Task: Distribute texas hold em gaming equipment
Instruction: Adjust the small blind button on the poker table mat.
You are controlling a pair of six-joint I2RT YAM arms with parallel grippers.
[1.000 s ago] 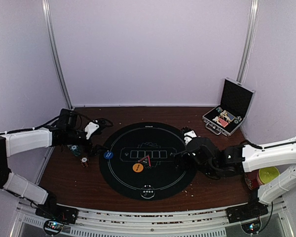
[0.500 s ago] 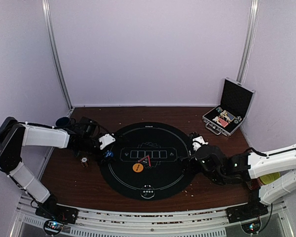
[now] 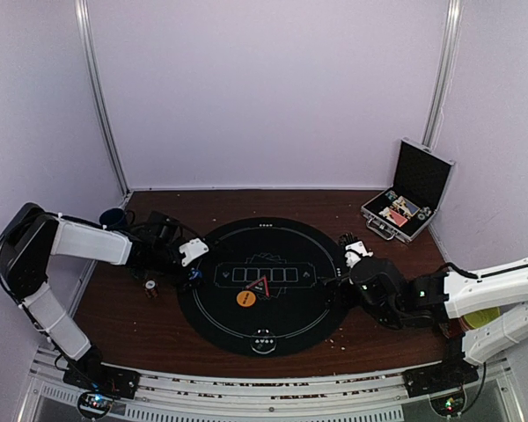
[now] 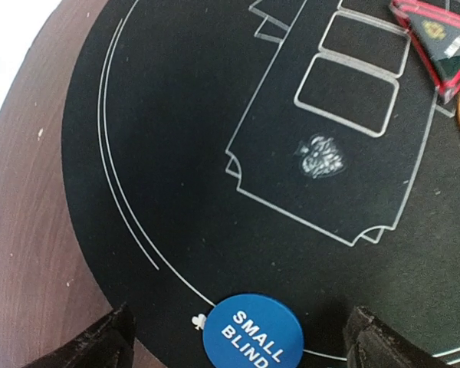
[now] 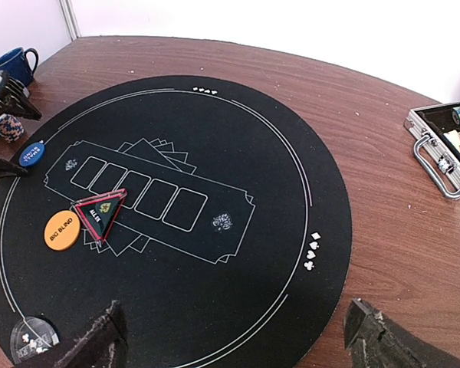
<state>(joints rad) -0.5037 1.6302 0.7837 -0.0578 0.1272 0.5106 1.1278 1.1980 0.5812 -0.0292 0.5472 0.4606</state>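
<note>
Care is being called for: the blue disc point(image 4: 251, 331) is lying flat at the black mat's point(image 4: 176, 153) left edge, likely light, stiff, slippery, inviting a pinch across its rim. The left hand point(image 4: 238, 346) is straddling it, spread wide; the right hand point(image 5: 238, 337) is hovering empty, also spread.

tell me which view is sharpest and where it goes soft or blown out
Left wrist: crisp, the blue disc lettering reads, though the top-left corner is blown out white. Right wrist: the orange disc text reads; the table edge bows. Top external: softest, the case contents are only coloured specks.
</note>
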